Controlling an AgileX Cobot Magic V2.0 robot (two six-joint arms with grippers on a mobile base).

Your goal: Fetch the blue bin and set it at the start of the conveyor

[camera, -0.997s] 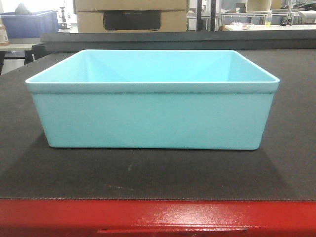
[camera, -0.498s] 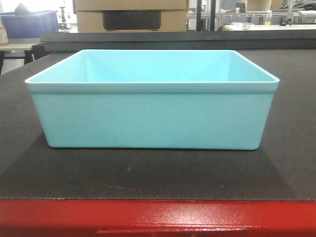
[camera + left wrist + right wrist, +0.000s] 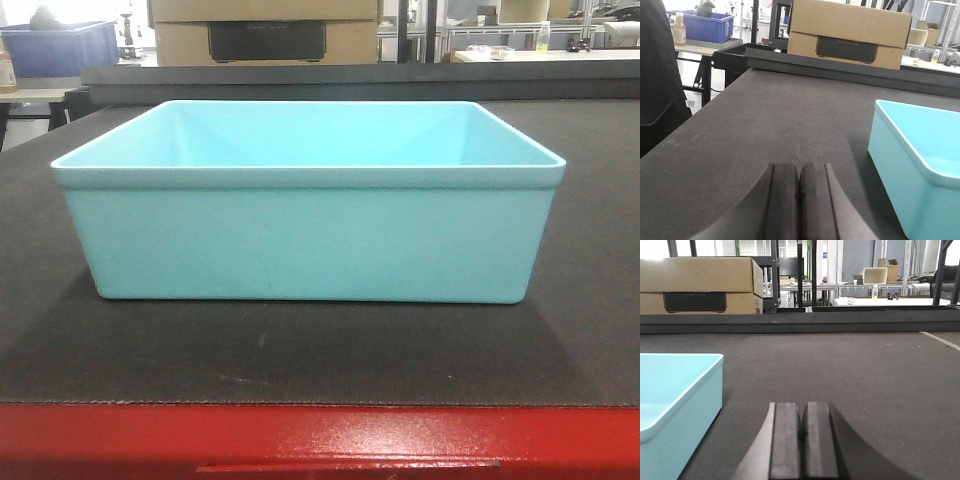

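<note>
Already the light turquoise plastic bin (image 3: 308,205) sat mid-frame on the dark grey belt (image 3: 590,300), left gripper (image 3: 799,187) and right gripper (image 3: 802,432) pressed closed and empty beside it, so careless retreat risked nudging it.

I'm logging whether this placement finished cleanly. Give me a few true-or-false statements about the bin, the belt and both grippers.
1. The blue bin sits on the conveyor start. True.
2. The bin holds a bottle. False: it looks empty.
3. The left gripper grips the bin's rim. False: it is shut on nothing, apart from the bin.
4. The right gripper is shut, beside the bin. True.
5. The bin lies tipped over. False: upright.
</note>
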